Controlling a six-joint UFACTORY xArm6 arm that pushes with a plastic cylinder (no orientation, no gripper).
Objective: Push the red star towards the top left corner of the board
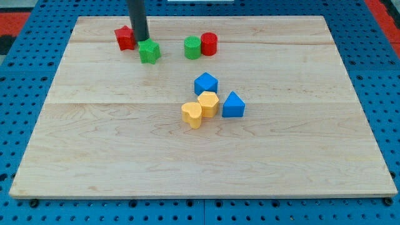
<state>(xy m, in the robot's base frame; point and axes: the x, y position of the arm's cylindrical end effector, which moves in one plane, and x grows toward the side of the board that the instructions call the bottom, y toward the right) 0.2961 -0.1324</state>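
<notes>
The red star (124, 38) lies near the view's top left part of the wooden board (125, 156). My tip (141, 40) comes down from the view's top and stands just right of the red star, between it and the green star (149, 52). It seems to touch both blocks.
A green cylinder (192, 47) and a red cylinder (209, 44) touch each other at the top middle. A blue block (205, 83), a yellow hexagon (208, 103), a yellow heart (192, 114) and a blue triangle (233, 105) cluster at the centre. Blue pegboard surrounds the board.
</notes>
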